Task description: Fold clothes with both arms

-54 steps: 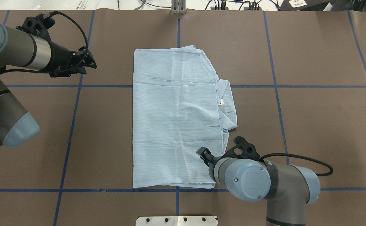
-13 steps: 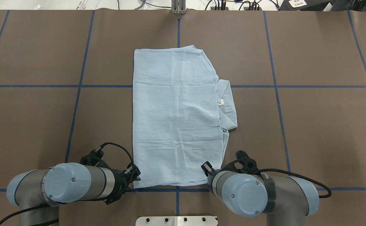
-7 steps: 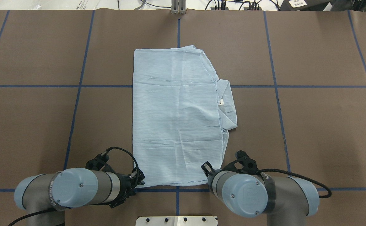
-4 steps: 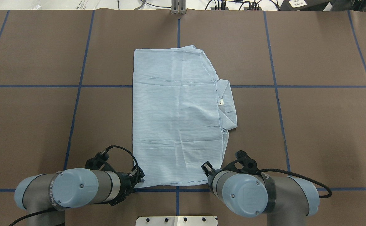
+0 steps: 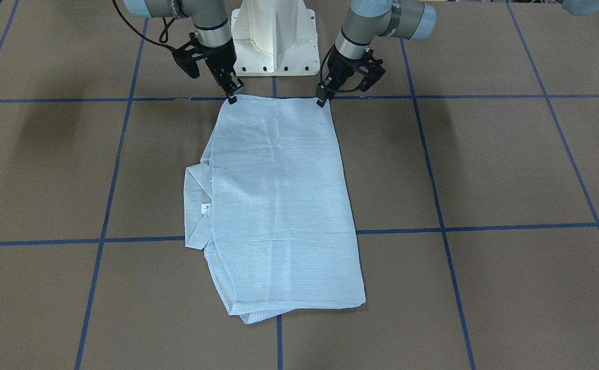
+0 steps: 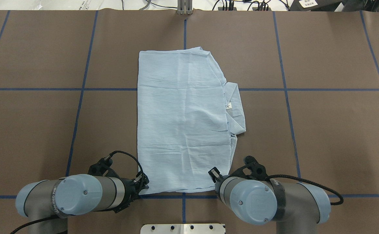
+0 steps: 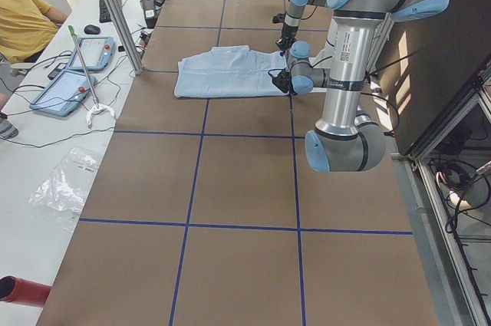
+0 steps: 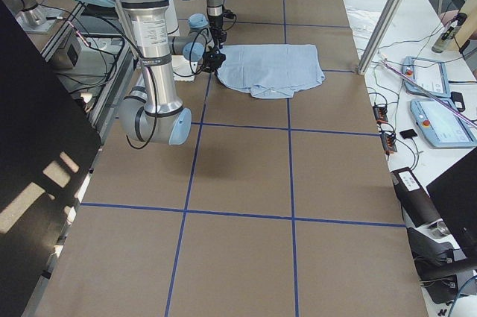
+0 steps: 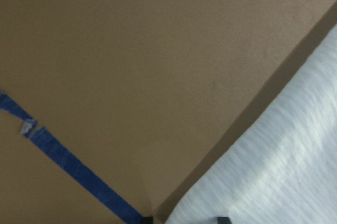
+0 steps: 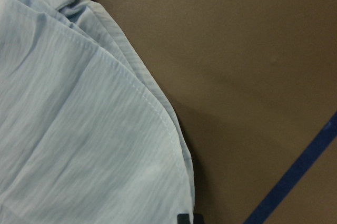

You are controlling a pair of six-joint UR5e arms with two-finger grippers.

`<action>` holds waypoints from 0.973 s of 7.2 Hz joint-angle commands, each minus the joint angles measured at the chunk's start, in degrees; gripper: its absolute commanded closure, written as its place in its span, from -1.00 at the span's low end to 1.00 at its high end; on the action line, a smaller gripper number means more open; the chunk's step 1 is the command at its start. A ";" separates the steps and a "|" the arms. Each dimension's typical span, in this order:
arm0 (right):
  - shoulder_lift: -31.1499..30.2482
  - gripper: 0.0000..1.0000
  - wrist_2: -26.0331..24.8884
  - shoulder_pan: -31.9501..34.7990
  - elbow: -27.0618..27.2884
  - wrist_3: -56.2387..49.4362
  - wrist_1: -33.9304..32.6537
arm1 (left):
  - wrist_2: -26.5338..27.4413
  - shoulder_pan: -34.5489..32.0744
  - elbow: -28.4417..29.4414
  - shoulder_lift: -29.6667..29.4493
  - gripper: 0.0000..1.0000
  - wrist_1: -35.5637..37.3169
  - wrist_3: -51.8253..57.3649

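now the shirt (image 6: 183,120) lay flat on the bench (image 6: 339,130), folded into a long panel running away from the robot. the left jaws stood spread around its near left corner, with cloth between them; the right jaws were pressed together on the near right corner. since the earliest frame the left arm (image 6: 75,198) had swung in from the bench's far left to that corner, while the right arm (image 6: 254,201) and shirt had barely shifted.
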 commanded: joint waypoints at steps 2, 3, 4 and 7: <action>0.01 1.00 0.00 0.00 0.00 0.00 0.00 | 0.09 0.05 -0.10 0.00 1.00 0.00 -0.09; 0.01 1.00 0.00 -0.09 0.00 0.00 0.00 | 0.09 0.05 -0.10 0.00 1.00 0.00 0.18; 0.09 1.00 0.00 -0.09 0.00 0.00 0.00 | 0.09 -0.04 -0.63 0.00 1.00 0.00 0.44; -0.25 1.00 -0.09 0.09 2.71 0.09 -0.18 | -0.17 0.05 -6.13 0.52 1.00 0.09 0.62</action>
